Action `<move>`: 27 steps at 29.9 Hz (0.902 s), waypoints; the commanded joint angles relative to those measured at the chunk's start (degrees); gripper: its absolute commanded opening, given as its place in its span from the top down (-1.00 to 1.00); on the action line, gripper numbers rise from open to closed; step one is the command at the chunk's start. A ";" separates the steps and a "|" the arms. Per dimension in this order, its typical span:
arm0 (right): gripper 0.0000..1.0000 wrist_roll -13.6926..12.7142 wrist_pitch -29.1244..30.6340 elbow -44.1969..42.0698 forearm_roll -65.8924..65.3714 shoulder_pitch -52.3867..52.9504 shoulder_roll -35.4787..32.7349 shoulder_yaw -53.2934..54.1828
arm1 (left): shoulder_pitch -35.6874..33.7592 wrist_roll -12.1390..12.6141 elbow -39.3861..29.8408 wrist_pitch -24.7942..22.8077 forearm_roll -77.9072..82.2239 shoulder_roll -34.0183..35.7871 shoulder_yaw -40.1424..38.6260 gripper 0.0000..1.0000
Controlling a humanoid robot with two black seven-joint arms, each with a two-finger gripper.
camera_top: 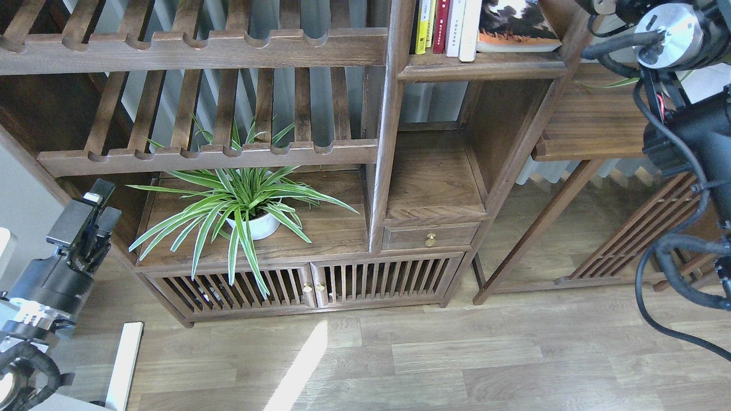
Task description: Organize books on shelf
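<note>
The books stand at the top of the head view on the shelf [482, 67], a narrow plank compartment of the walnut bookcase. From the left they are a slim yellow book [422, 25], a red one [441, 24] and white ones [464, 28]. The red-orange book with a dark picture [514, 25] leans at their right. My left gripper [96, 206] hangs low at the left, far from the books, its fingers close together and empty. My right arm [685, 125] rises along the right edge. Its far end runs past the top edge, so the right gripper is out of view.
A spider plant in a white pot [251, 224] stands on the lower left board. Slatted racks [194, 48] fill the upper left. A small drawer [429, 236] sits under an open compartment. A low side table [588, 137] stands right of the bookcase. A white board [124, 365] is on the floor.
</note>
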 commanded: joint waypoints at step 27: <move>-0.97 3.07 37.36 7.81 3.16 -25.09 16.79 22.86 | -21.98 1.05 -0.62 0.00 3.95 -9.17 1.88 -0.79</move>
